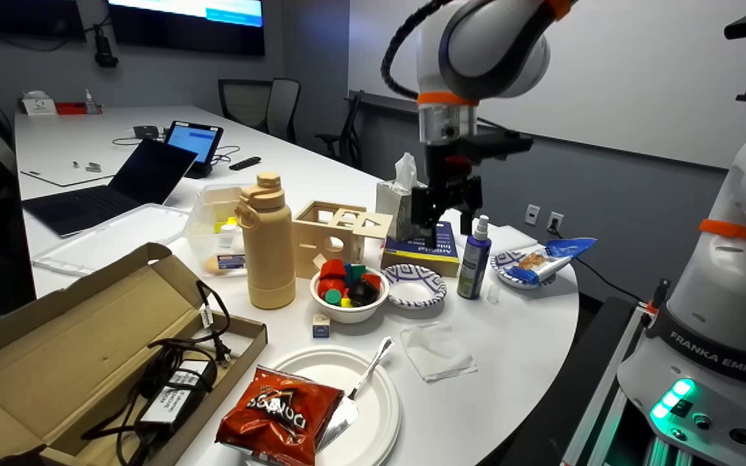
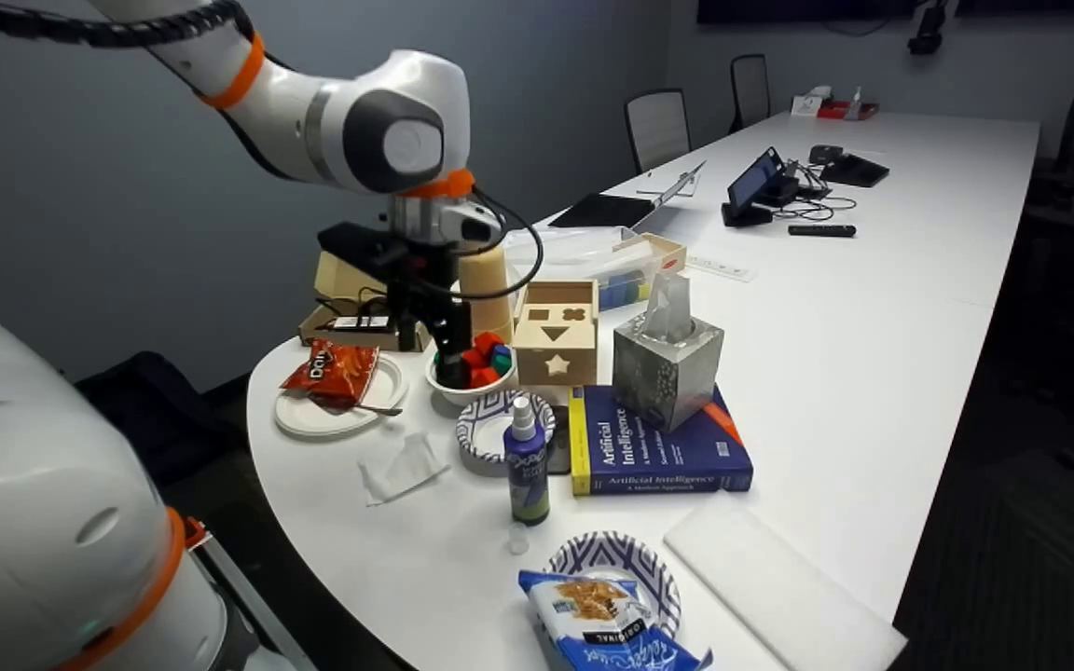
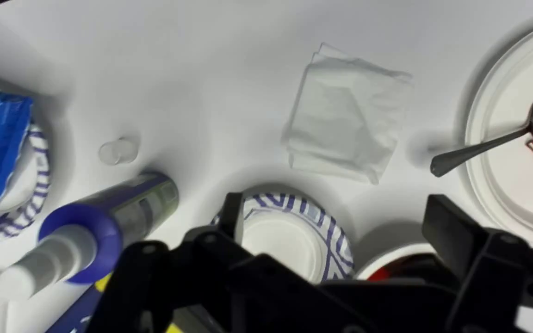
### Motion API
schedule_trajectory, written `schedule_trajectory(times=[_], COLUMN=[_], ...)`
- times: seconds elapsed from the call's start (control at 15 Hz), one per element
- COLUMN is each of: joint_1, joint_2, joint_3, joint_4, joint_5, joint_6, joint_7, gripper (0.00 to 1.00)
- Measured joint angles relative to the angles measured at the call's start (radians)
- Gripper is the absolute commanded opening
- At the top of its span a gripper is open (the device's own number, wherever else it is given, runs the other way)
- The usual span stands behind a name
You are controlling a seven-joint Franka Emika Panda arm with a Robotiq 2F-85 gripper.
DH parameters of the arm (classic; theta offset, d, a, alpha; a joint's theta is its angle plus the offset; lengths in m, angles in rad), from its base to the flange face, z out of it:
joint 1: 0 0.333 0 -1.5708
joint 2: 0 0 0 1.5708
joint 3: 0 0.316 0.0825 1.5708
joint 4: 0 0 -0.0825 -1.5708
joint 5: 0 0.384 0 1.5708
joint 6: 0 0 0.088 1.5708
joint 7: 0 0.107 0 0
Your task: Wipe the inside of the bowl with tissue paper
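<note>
White tissue paper (image 1: 439,351) lies in a folded square on the tabletop (image 1: 509,343), near the purple-patterned paper bowl (image 1: 414,292) and apart from it. That bowl sits upright, its plain inside facing up. Above the tabletop hangs the gripper (image 3: 334,210), its jaws parted wide and released; in the wrist view, part of the patterned bowl shows between its fingers (image 3: 452,233). Next to that bowl stands a white bowl (image 1: 351,316) heaped with coloured blocks (image 1: 332,275), and on the opposite side an Expo spray bottle (image 2: 529,475) stands upright. A silver tissue box (image 2: 666,373) rests on an Artificial Intelligence textbook (image 2: 626,454), one sheet (image 2: 668,309) poking up from its top. A Doritos bag (image 1: 282,411) and a metal cake server (image 1: 344,412) lie on a round white plate (image 1: 379,421), the server's handle reaching past the rim. Beyond the block-filled bowl, in an exterior view, stand a wooden shape-sorting box (image 1: 311,252) and a tan bottle (image 1: 269,252). A blue snack bag (image 2: 593,620) lies on another patterned dish (image 2: 613,552).
</note>
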State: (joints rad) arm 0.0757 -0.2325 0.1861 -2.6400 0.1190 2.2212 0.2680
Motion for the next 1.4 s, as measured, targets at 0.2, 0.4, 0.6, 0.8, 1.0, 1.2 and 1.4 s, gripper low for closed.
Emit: schedule_trajectory(times=[0.2,0.4,0.6,0.8,1.0,1.2,1.4], joint_1=[0.037,0.06,0.074,0.081,0.083,0.085,0.087], joint_2=[0.138,0.258,0.355,0.423,0.472,0.506,0.523], joint_3=[0.007,0.007,0.009,0.011,0.013,0.014,0.014], joint_4=[-0.021,-0.025,-0.024,-0.013,0.005,0.02,0.03], joint_5=[0.068,0.125,0.193,0.221,0.225,0.225,0.225], joint_6=[0.1,0.182,0.265,0.309,0.332,0.348,0.353], joint_7=[0.035,0.056,0.057,0.057,0.057,0.057,0.062], gripper=[1.0,1.0,0.9,0.58,0.33,0.1,0.0])
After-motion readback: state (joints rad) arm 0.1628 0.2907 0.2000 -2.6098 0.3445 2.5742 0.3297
